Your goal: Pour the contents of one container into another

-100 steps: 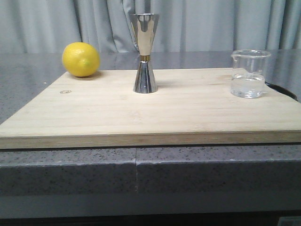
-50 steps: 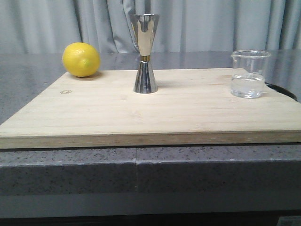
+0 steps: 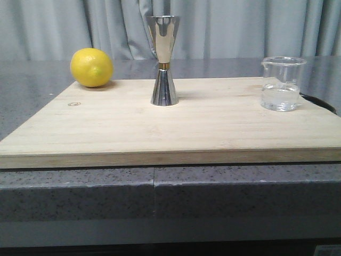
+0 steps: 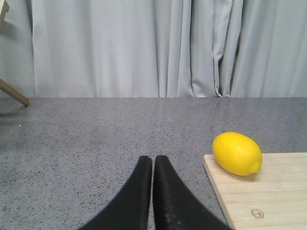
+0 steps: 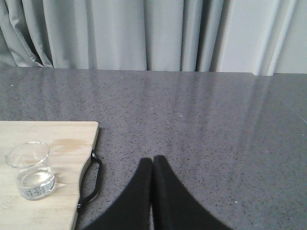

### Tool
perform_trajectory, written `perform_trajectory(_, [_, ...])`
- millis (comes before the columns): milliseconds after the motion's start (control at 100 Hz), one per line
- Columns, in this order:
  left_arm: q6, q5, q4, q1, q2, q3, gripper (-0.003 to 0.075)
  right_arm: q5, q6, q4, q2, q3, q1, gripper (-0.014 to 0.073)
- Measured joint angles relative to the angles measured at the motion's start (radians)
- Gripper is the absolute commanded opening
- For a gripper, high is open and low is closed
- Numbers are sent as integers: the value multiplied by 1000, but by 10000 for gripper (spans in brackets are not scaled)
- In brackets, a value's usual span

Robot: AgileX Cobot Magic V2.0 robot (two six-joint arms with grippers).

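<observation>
front: jigger (image 3: pixel 164 60) upright on board (image 3: pixel 176 128), long axis vertical; beaker (image 3: pixel 282 83) upright, lip leftward, clear liquid low inside. no pincer visible here. left wrist: left gripper (image 4: pixel 152 163) pressed closed, empty, lemon (image 4: pixel 238 153) beside it. right wrist: right gripper (image 5: pixel 152 164) closed, empty, beaker well apart.

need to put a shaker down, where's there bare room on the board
Widest bare patch: the near half of the cutting board, in front of all three items. Also open: between the jigger and the beaker, and between the lemon and the jigger. Only the far half is occupied.
</observation>
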Motion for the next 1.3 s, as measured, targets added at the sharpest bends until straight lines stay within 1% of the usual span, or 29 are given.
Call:
perform_trajectory(330, [0, 0, -2, 0, 0, 0, -20, 35, 0, 0, 0, 0, 0, -67])
perform_trajectory(370, [0, 0, -2, 0, 0, 0, -10, 37, 0, 0, 0, 0, 0, -44])
perform_trajectory(400, [0, -2, -2, 0, 0, 0, 14, 37, 0, 0, 0, 0, 0, -13])
perform_trajectory(470, [0, -2, -2, 2, 0, 0, 145, 39, 0, 0, 0, 0, 0, 126])
perform_trajectory(480, [0, -2, -2, 2, 0, 0, 180, 38, 0, 0, 0, 0, 0, 162])
perform_trajectory(490, [0, -2, -2, 2, 0, 0, 199, 38, 0, 0, 0, 0, 0, 181])
perform_trajectory(500, [0, -4, -2, 2, 0, 0, 238, 38, 0, 0, 0, 0, 0, 218])
perform_trajectory(510, [0, -4, -2, 2, 0, 0, 258, 38, 0, 0, 0, 0, 0, 238])
perform_trajectory(520, [0, -4, -2, 2, 0, 0, 298, 38, 0, 0, 0, 0, 0, 276])
perform_trajectory(540, [0, -4, -2, 2, 0, 0, 338, 38, 0, 0, 0, 0, 0, 313])
perform_trajectory(550, [0, -4, -2, 2, 0, 0, 377, 38, 0, 0, 0, 0, 0, 349])
perform_trajectory(590, [0, -6, -2, 2, 0, 0, 481, 38, 0, 0, 0, 0, 0, 442])
perform_trajectory(640, [0, -6, -2, 2, 0, 0, 562, 43, 0, 0, 0, 0, 0, 514])
perform_trajectory(690, [0, -6, -2, 2, 0, 0, 600, 47, 0, 0, 0, 0, 0, 547])
perform_trajectory(960, [0, -6, -4, 4, 0, 0, 592, 51, 0, 0, 0, 0, 0, 547])
perform_trajectory(1300, [0, -2, -20, 6, 0, 0, 527, 49, 0, 0, 0, 0, 0, 547])
